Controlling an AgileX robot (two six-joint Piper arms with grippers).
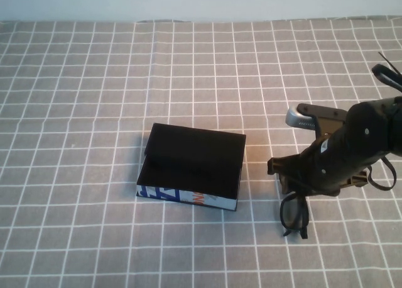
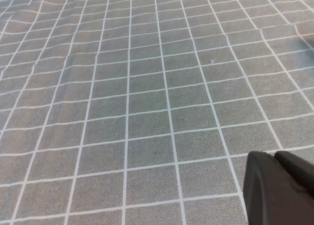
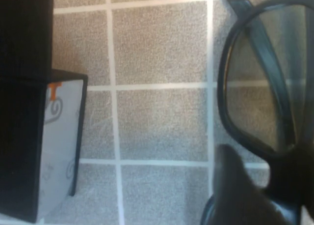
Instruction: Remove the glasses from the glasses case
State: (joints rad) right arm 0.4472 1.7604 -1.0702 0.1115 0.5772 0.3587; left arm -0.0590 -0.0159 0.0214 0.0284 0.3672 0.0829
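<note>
The glasses case [image 1: 190, 167] is a black box with a pale blue front, in the middle of the table. My right gripper [image 1: 296, 190] is to its right, shut on the black glasses [image 1: 293, 215]. The glasses hang below the fingers, outside the case and close above the cloth. In the right wrist view one dark lens [image 3: 255, 82] shows above my fingers [image 3: 235, 185], and the case's corner [image 3: 59, 136] is beside them. My left gripper [image 2: 275, 160] shows only in the left wrist view, fingers together over bare cloth, holding nothing.
A grey cloth with a white grid [image 1: 94, 80] covers the whole table. A white wall edge [image 1: 201, 2] runs along the far side. The right arm [image 1: 364, 137] reaches in from the right edge.
</note>
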